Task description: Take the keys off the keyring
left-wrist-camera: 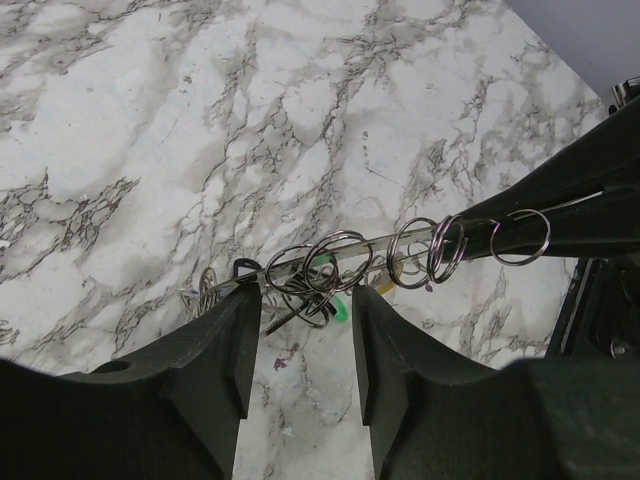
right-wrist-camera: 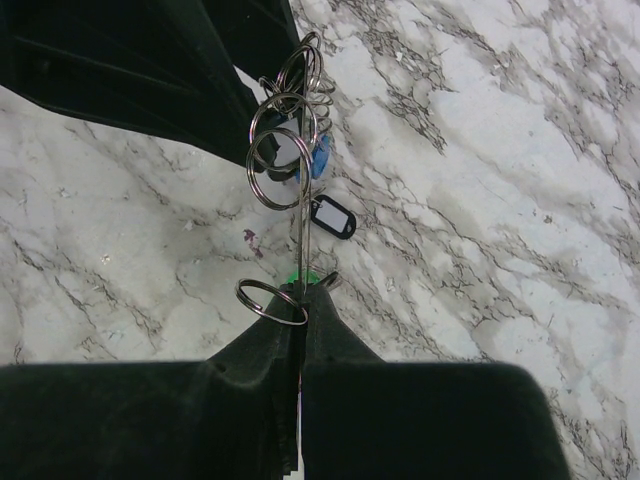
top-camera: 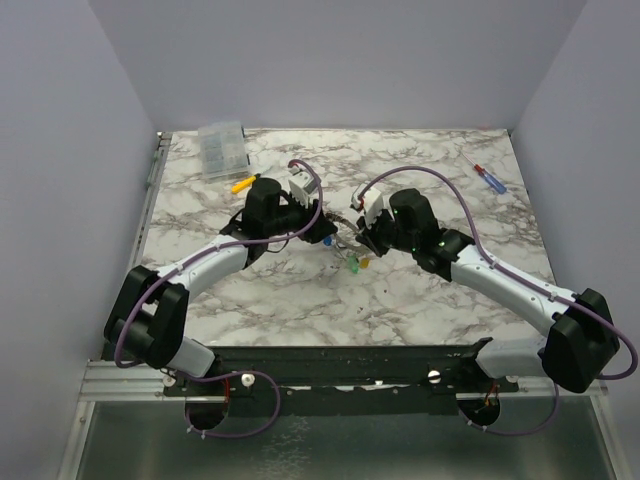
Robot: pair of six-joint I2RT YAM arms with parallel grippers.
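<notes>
The keyring (left-wrist-camera: pixel 400 238) shows edge-on as a thin grey metal strip, with several small split rings (left-wrist-camera: pixel 330 262) threaded on it. My right gripper (right-wrist-camera: pixel 302 292) is shut on its near end, and the strip (right-wrist-camera: pixel 301 215) runs away from my fingers. Keys hang below it on tags: a blue tag (right-wrist-camera: pixel 320 156), a black tag (right-wrist-camera: pixel 332 217) and a green tag (left-wrist-camera: pixel 341 306). My left gripper (left-wrist-camera: pixel 305 300) is open, its fingertips (left-wrist-camera: pixel 240 315) either side of the cluster of small rings at the strip's far end. From above, both grippers (top-camera: pixel 318 226) (top-camera: pixel 368 236) meet at the table's middle over the coloured keys (top-camera: pixel 352 264).
A clear plastic compartment box (top-camera: pixel 222 148) stands at the back left. A yellow-handled screwdriver (top-camera: pixel 243 184) lies just behind my left wrist. A red-and-blue screwdriver (top-camera: pixel 487 178) lies at the back right. The marble table (top-camera: pixel 420 300) has grey walls on three sides.
</notes>
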